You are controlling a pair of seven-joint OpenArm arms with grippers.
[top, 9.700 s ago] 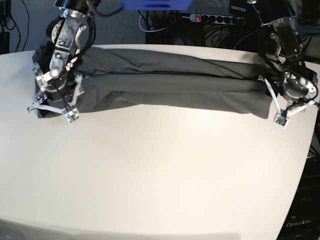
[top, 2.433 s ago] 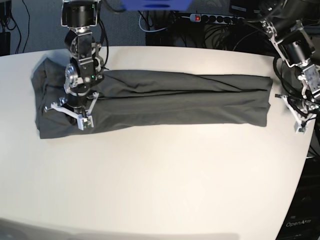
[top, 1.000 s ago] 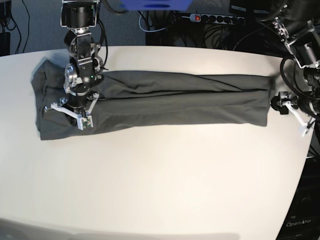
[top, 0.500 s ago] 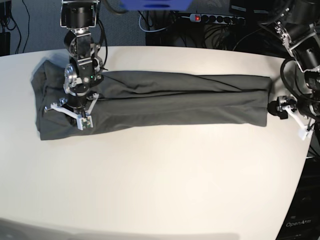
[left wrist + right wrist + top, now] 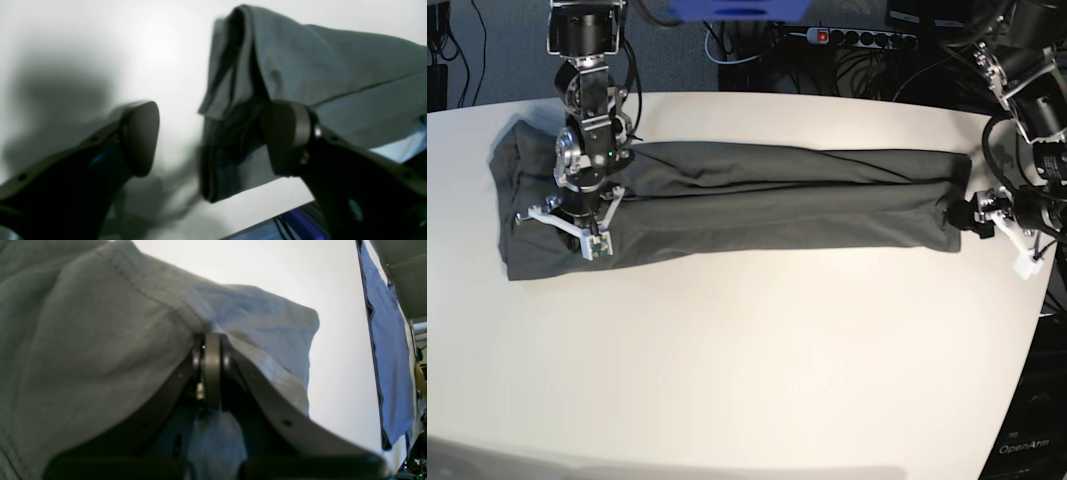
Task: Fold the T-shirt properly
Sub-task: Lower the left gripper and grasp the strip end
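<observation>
Charcoal-grey wrinkled cloth T-shirt in long band across upper frame. R gripper pinched on cloth, upper left. L gripper wide, straddling right-end edge. Next: close, fold crosswise.

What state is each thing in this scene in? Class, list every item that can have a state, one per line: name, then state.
T-shirt: folded into a long band, lying flat across the table, wrinkled.
Right gripper: jaws shut, pressed down on the T-shirt near one end.
Left gripper: jaws wide open, straddling the folded edge at the T-shirt's other end, not yet closed.
Power strip: red switch lit.
</observation>
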